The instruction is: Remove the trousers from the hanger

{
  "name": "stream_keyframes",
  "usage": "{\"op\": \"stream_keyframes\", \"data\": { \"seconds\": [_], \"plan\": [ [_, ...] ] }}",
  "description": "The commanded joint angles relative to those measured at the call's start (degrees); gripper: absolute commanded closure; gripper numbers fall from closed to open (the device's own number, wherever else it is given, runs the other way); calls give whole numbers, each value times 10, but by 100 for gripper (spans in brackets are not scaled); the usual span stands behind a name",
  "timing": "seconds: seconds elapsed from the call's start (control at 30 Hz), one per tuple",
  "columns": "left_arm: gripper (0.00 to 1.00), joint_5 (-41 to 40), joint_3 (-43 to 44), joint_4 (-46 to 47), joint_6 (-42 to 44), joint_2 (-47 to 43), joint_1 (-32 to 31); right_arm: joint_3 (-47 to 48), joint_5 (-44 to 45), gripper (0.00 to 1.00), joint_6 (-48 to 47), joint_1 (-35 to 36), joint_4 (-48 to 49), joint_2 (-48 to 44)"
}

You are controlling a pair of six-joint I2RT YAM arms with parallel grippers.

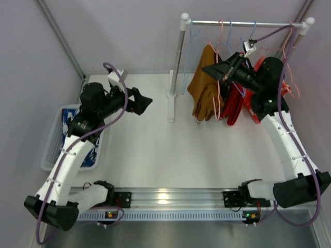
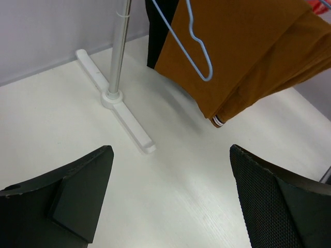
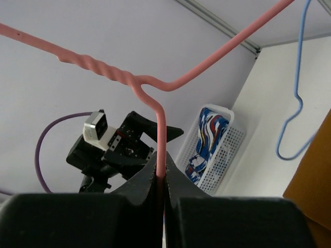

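Tan-brown trousers (image 1: 204, 90) hang from the rail (image 1: 243, 23), with red trousers (image 1: 234, 107) just right of them. My right gripper (image 1: 213, 70) is shut on a pink hanger's wire (image 3: 161, 129), seen up close in the right wrist view (image 3: 160, 173). My left gripper (image 1: 147, 102) is open and empty, hovering left of the rack post; the left wrist view (image 2: 170, 155) shows bare table between its fingers. That view also shows the tan-brown trousers (image 2: 243, 57) and a strip of black trousers (image 2: 158, 31). Blue patterned trousers (image 1: 77, 134) lie in the basket (image 3: 209, 139).
The rack's white post and foot (image 1: 171, 98) stand mid-table, also in the left wrist view (image 2: 116, 62). An empty blue hanger (image 2: 199, 49) hangs just left of the tan-brown trousers. The white basket (image 1: 51, 150) sits at the left edge. An orange-red garment (image 1: 254, 112) hangs behind my right arm.
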State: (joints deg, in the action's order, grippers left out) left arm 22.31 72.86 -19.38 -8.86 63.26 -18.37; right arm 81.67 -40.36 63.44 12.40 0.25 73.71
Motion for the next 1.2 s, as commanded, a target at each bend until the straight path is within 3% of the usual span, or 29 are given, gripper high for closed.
{"op": "stream_keyframes", "data": {
  "seconds": [0.0, 0.17, 0.3, 0.5, 0.63, 0.8, 1.03, 1.17],
  "plan": [
    [1, 51, -43, 69, 34, -63, -2, 3, 30, 100, -52, 16, 76, -75],
    [1, 6, -120, 78, 73, -118, -52, -17, 104, 100, -46, 51, 34, -101],
    [1, -76, -162, 96, 120, -145, -124, -18, 148, 100, -27, 75, 20, -108],
    [1, -250, -213, 160, 154, -136, -281, -6, 188, 100, 10, 92, -29, -91],
    [1, -347, -222, 245, 172, -85, -405, 12, 197, 100, 11, 109, -39, -86],
    [1, -414, -205, 309, 126, -8, -421, 55, 194, 100, 2, 119, -53, -77],
    [1, -370, -193, 393, 96, 51, -421, 61, 203, 100, -8, 139, -54, -82],
    [1, -404, -174, 404, 92, 75, -420, 65, 197, 100, -2, 141, -41, -81]
  ]
}}
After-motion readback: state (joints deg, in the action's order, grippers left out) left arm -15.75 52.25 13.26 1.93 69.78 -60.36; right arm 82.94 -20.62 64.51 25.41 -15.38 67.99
